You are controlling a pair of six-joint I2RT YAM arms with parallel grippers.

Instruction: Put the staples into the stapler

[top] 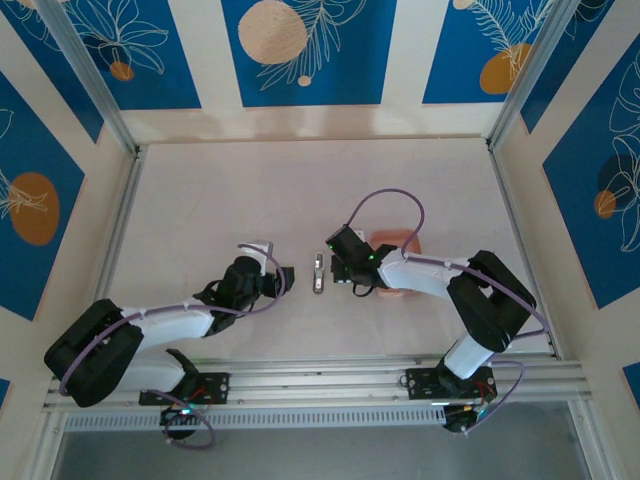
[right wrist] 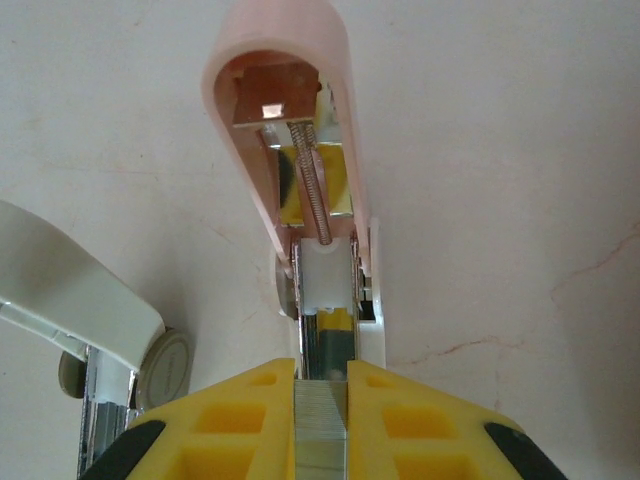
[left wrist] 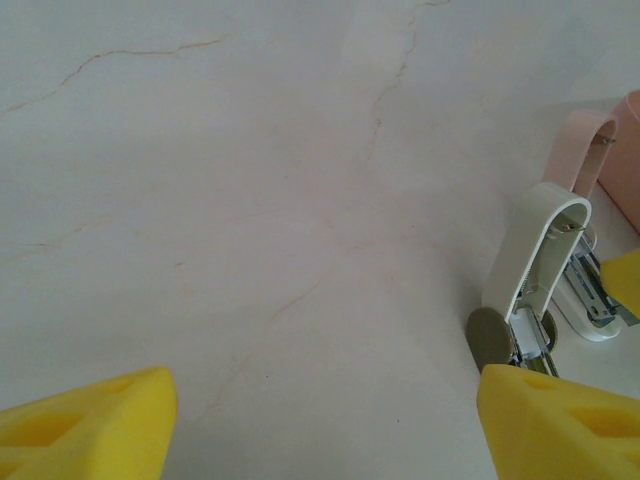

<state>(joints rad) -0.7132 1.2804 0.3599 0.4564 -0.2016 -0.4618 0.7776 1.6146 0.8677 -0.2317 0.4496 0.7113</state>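
Note:
A pink stapler [right wrist: 285, 70] lies with its lid swung up, showing the spring and the bare magazine channel [right wrist: 325, 335]. My right gripper [right wrist: 322, 385] is shut on a silvery strip of staples [right wrist: 322, 430], lined up with the near end of that channel and just above it. From above, the right gripper [top: 348, 272] sits at the pink stapler [top: 400, 243]. A white stapler [left wrist: 535, 260], also open, lies just left of it [top: 318, 273]. My left gripper [left wrist: 325, 420] is open over bare table, its right finger beside the white stapler's hinge.
The white stapler [right wrist: 70, 290] and its round hinge disc lie close to the left of my right fingers. A marbled white table [top: 220, 200] stretches behind both arms. Blue patterned walls and metal posts enclose it.

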